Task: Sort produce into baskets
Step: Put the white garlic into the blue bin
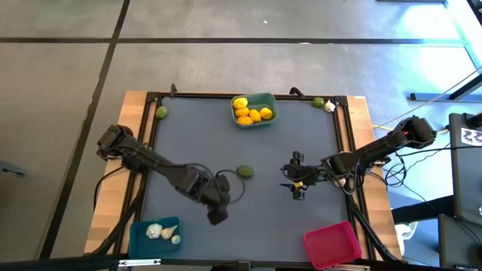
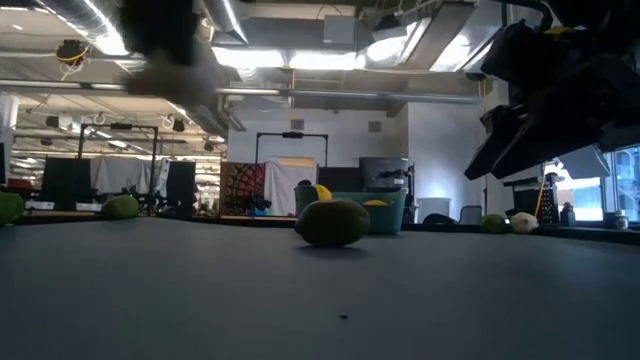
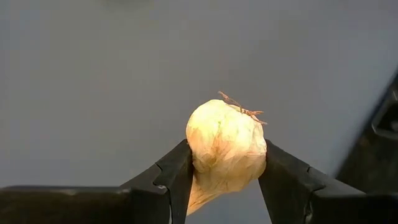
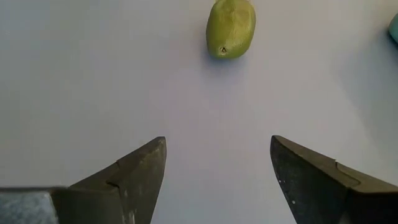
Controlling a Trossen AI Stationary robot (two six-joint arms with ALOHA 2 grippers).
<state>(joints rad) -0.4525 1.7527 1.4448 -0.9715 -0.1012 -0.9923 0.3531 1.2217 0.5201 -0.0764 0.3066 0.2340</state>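
Note:
My left gripper (image 1: 217, 216) hangs above the mat's near left part, just right of the blue basket (image 1: 135, 239), and is shut on a white garlic bulb (image 3: 224, 140). Two or three more garlic bulbs (image 1: 154, 231) lie in that basket. The teal basket (image 1: 268, 120) at the far edge holds lemons (image 1: 248, 113). A lime (image 1: 245, 172) lies on the mat's middle, ahead of my open right gripper (image 4: 217, 168), which hovers at the right (image 1: 296, 186). The pink basket (image 1: 331, 243) stands near right. My left gripper pinches the garlic bulb between its two fingers, one on each opposite side of the bulb's body (image 3: 198, 155). The fingers point steeply down. The bulb is lifted clear of the mat, its root end (image 3: 242, 110) away from the gripper and its papery neck back between the fingers.
A lime (image 1: 160, 113) lies at the mat's far left corner. Another lime (image 1: 318, 102) and a garlic bulb (image 1: 329, 106) lie at the far right corner. The middle lime lies between the two arms.

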